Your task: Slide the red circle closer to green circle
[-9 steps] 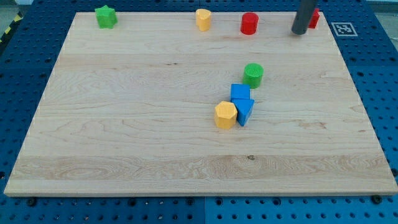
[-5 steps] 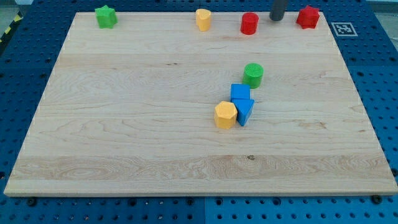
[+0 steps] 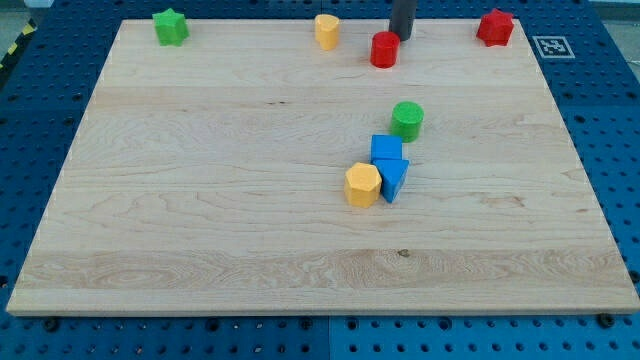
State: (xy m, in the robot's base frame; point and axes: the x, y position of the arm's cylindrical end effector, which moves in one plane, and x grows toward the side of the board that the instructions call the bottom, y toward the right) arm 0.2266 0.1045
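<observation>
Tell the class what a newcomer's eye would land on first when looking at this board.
Probably the dark rod coming down at the view's top, my tip right behind the red circle, at its upper right edge. Next, the tight cluster near the middle: a green circle, just above two blue blocks, with a yellow block at their left. Single blocks along the top edge, a green star, a yellow block and a red block, come last.

Red circle (image 3: 384,49): short upright cylinder near the view's top edge. Green circle (image 3: 407,120): same form, upright, below it, slightly to the view's right, well apart.
</observation>
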